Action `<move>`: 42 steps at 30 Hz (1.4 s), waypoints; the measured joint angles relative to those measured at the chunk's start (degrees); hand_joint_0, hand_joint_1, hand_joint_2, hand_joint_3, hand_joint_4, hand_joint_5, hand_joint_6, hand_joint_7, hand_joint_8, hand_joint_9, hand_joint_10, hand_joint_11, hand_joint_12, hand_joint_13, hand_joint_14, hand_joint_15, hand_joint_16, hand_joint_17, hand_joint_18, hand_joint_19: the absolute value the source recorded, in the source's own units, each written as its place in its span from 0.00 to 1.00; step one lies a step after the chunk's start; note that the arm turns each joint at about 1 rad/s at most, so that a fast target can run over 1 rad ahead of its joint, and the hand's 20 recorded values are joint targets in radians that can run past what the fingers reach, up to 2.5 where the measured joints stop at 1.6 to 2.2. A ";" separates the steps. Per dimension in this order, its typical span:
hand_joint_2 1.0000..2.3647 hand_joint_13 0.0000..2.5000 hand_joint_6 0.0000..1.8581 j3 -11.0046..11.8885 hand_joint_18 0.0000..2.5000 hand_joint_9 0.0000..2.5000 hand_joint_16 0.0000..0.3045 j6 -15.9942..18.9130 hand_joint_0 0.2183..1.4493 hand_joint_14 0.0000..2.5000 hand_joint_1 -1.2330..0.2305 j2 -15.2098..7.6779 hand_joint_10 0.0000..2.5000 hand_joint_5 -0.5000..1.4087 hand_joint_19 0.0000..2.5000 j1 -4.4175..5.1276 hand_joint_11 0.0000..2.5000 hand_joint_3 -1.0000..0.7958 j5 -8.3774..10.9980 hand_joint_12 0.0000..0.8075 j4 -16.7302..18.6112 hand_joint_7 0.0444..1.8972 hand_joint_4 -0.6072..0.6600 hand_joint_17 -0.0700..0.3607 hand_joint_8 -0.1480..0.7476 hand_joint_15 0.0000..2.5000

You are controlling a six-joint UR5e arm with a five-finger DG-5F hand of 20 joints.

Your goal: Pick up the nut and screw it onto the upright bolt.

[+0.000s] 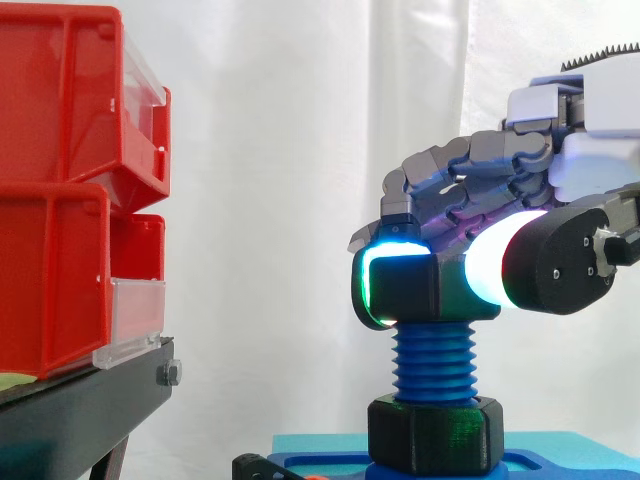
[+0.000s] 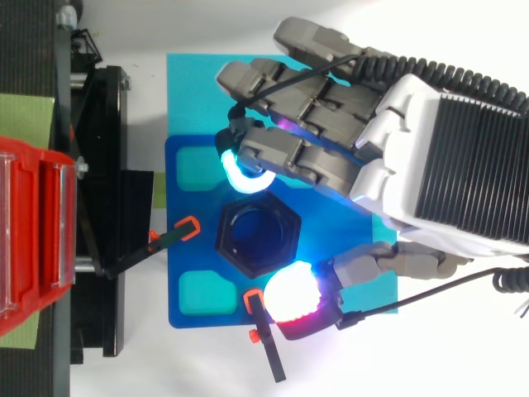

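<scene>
A blue threaded bolt (image 1: 435, 360) stands upright on a blue base plate (image 2: 190, 165). The black hex nut (image 1: 420, 285) sits level on the bolt's top end; in the top view the nut (image 2: 256, 236) shows blue inside its hole. My hand (image 2: 446, 149) reaches in from the right and its curled fingers pinch the nut from two sides. A cyan-glowing fingertip (image 2: 240, 169) presses one flat, and the thumb's white-red pad (image 2: 293, 302) presses the opposite one. Several turns of thread stay bare below the nut.
A second black hex collar (image 1: 435, 435) rings the bolt's foot. Two black clamps with orange tips (image 2: 173, 236) (image 2: 264, 339) hold the plate. Red bins (image 1: 60, 200) are stacked on a black stand (image 1: 80, 410) at the left, apart from the bolt.
</scene>
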 measured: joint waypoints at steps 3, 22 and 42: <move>0.00 0.20 0.27 -0.01 0.17 0.16 0.17 0.01 0.21 0.00 0.47 0.00 0.00 0.18 0.00 -0.12 0.00 0.28 -0.24 0.49 -0.07 0.64 0.75 0.44 0.52 0.00; 0.00 0.20 0.27 -0.62 0.18 0.16 0.17 -0.16 0.20 0.00 0.47 0.00 0.00 0.18 0.00 -0.16 0.00 0.28 -0.51 0.49 0.41 0.65 0.75 0.44 0.52 0.00; 0.00 0.20 0.27 -0.63 0.18 0.16 0.17 -0.86 0.20 0.00 0.47 -0.01 0.00 0.18 0.00 -0.18 0.00 0.28 -1.05 0.49 0.59 0.65 0.75 0.43 0.52 0.00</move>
